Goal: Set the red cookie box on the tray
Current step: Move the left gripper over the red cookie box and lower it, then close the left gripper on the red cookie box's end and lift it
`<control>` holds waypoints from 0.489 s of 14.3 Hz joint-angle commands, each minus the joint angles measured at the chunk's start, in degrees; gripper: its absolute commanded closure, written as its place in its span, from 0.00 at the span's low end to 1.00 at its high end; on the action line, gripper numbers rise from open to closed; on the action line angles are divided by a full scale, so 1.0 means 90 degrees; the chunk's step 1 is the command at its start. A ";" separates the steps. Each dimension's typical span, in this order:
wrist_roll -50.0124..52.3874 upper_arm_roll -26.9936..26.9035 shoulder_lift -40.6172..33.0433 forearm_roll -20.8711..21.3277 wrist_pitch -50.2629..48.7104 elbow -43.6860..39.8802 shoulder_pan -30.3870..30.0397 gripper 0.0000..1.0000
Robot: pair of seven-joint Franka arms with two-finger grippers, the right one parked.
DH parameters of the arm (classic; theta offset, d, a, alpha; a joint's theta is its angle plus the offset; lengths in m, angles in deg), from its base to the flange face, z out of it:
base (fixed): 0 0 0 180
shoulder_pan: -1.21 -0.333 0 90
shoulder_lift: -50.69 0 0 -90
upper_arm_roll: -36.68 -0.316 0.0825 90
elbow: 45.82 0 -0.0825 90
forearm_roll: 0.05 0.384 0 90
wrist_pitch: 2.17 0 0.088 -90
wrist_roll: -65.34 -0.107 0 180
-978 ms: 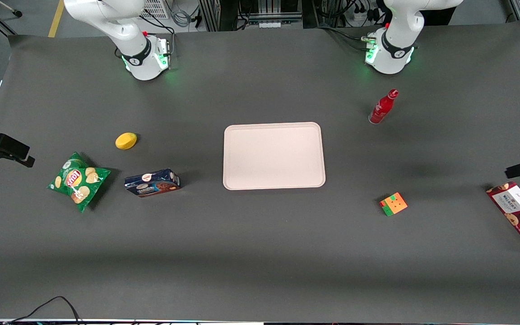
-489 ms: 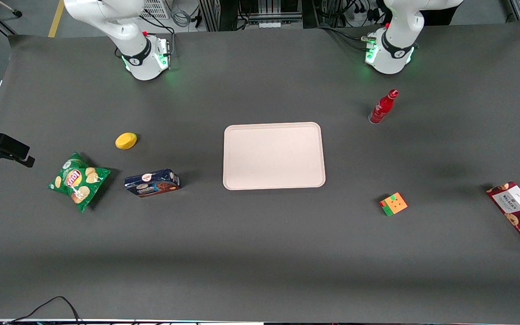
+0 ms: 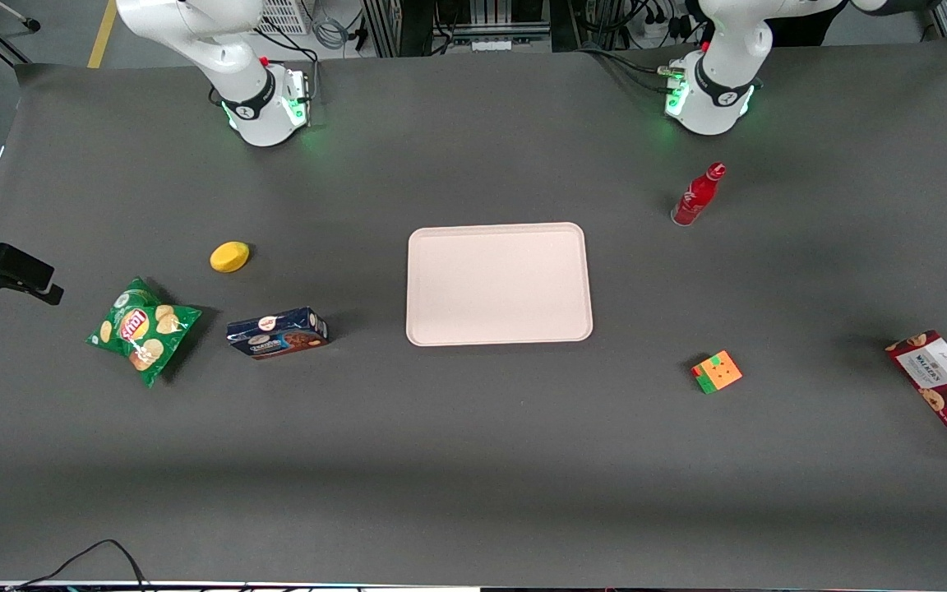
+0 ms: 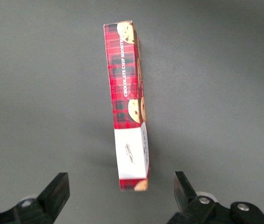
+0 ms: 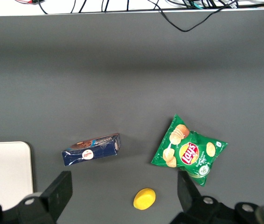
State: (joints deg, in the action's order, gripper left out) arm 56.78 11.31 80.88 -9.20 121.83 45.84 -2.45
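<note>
The red cookie box (image 3: 946, 395) lies flat on the bench at the working arm's end, close to that end's edge and well apart from the tray (image 3: 499, 284), which sits in the middle of the bench with nothing on it. The box runs at a slant, its white label end pointing toward the robot bases.

The gripper (image 4: 120, 198) hangs above the box, fingers (image 4: 57, 191) spread wide with one on each side of the label end, touching nothing. Only a dark tip of it shows at the edge of the front view, just beside the box.

A colourful cube (image 3: 717, 372) rests between box and tray, nearer the front camera than the tray. A red bottle (image 3: 697, 195) stands near the working arm's base. Toward the parked arm's end lie a dark-blue cookie box (image 3: 277, 332), a green chip bag (image 3: 141, 329) and a yellow lemon-like object (image 3: 229, 256).
</note>
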 commanded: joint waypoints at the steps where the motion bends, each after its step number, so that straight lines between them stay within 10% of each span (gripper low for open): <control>1: -0.0883 -0.0062 0.0629 -0.1012 0.0178 -0.0243 -0.0189 0.00; 7: -0.0904 -0.0140 0.1088 -0.1083 0.0498 -0.0429 -0.0257 0.00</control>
State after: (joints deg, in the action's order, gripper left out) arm 50.05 10.82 88.26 -17.65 124.14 44.11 -4.77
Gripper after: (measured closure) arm 0.000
